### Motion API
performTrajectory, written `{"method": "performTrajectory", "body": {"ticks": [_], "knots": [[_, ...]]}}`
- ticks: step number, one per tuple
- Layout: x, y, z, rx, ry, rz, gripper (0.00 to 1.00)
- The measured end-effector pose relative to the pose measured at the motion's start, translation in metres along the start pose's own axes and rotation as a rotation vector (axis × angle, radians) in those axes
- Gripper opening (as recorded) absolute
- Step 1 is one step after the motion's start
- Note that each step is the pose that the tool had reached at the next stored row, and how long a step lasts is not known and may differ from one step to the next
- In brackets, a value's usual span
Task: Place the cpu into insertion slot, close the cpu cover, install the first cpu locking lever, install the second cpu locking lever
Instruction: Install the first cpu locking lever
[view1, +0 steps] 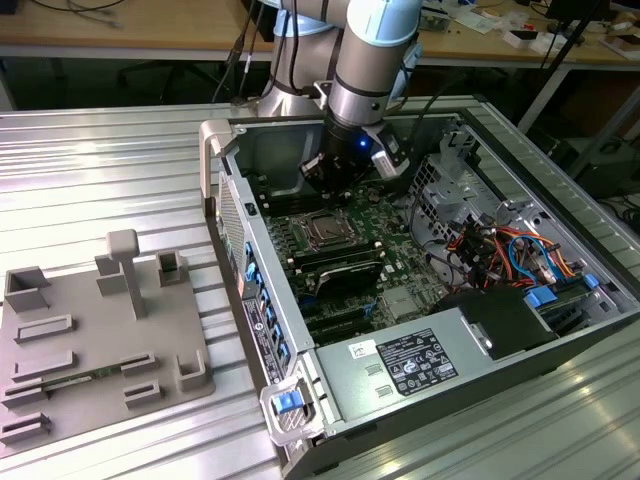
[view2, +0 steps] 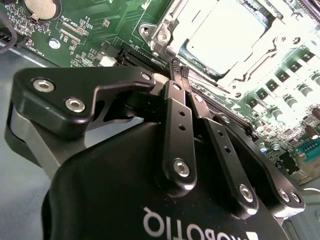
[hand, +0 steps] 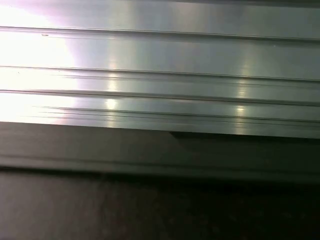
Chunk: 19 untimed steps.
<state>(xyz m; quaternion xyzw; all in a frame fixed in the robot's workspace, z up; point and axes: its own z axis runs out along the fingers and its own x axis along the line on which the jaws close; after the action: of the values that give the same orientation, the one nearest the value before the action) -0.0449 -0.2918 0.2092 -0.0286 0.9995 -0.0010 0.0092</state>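
Note:
The cpu (view2: 225, 35) lies in its socket on the green motherboard, its silvery top facing up. The cpu cover (view2: 167, 27), a silvery metal frame, lies flat around it. In the exterior view the socket with the cpu (view1: 326, 230) sits inside the open computer case, just below my gripper (view1: 320, 182). In the second wrist view my gripper (view2: 179, 70) is shut, with its black fingertips (view2: 175, 90) pressed together right at the socket's near edge. Nothing shows between them. I cannot tell whether the tips touch a locking lever.
The case walls (view1: 240, 215) ring the motherboard. Coloured cables (view1: 505, 250) and drive bays lie to the exterior view's right, and a power supply (view1: 420, 362) is at the front. A grey fixture plate (view1: 100, 340) rests on the ribbed aluminium table (hand: 160, 50).

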Motion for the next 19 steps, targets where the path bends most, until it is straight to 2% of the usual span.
{"method": "performTrajectory", "body": {"ticks": [5, 19], "knots": [[-0.002, 0.0008, 0.001, 0.0008, -0.0005, 0.0, 0.11], [-0.0022, 0.0038, 0.0053, 0.0013, -0.0006, 0.0, 0.11]]}}
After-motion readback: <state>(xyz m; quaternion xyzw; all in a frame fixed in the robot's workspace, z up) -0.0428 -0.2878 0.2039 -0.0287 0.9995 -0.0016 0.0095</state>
